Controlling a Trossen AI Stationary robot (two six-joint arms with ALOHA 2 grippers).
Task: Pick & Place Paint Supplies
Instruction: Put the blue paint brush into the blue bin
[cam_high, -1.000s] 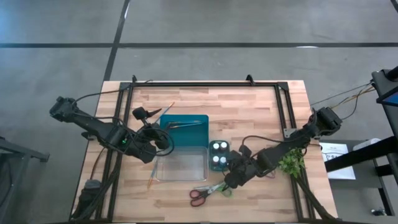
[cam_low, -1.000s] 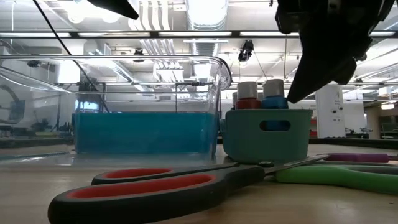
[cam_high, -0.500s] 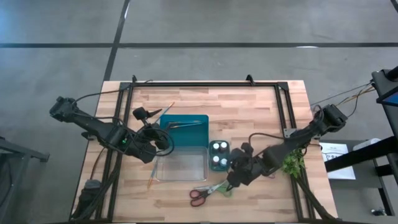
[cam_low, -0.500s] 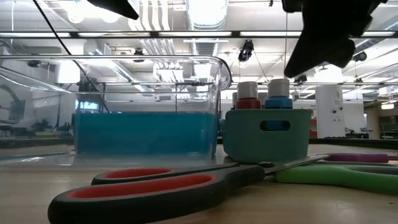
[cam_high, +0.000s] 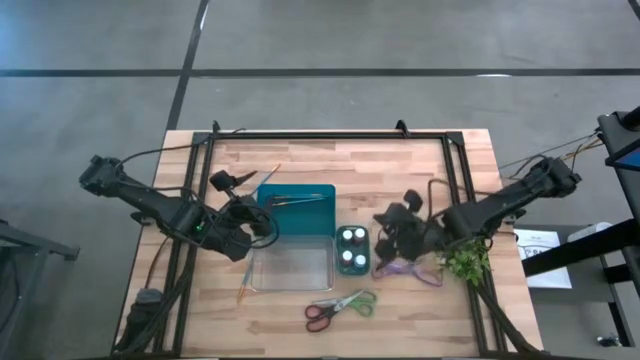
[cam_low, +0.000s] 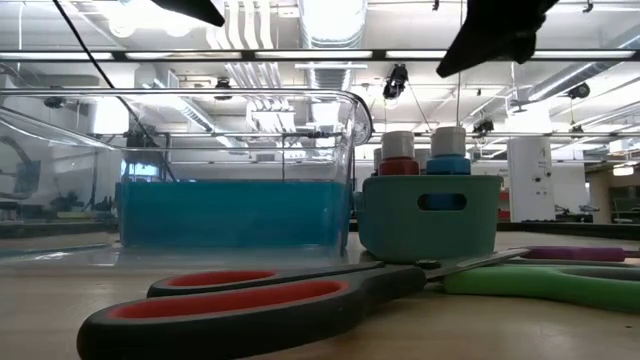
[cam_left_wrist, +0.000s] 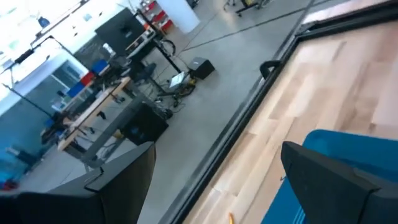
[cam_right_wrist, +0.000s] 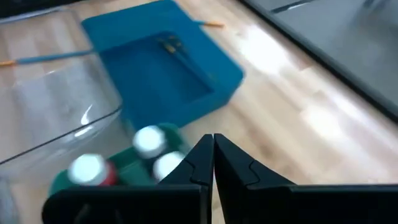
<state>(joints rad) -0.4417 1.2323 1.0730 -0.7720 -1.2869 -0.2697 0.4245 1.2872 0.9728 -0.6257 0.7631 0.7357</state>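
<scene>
With the four paint bottles (cam_high: 351, 249) already in the small teal cup (cam_high: 352, 268), the closed, empty right gripper (cam_high: 391, 226) rises at its 3 o'clock, so next it probably keeps rising away from the purple scissors (cam_high: 408, 269) on the worktop (cam_high: 400, 165) while the open left gripper (cam_high: 232, 186) waits by the blue tray (cam_high: 296, 215).

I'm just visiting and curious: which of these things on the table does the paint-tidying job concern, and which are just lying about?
Job: white-capped paint bottles; thin brushes; blue tray.
Lying about: green leafy sprig; clear plastic container; red-and-green-handled scissors; purple-handled scissors.
</scene>
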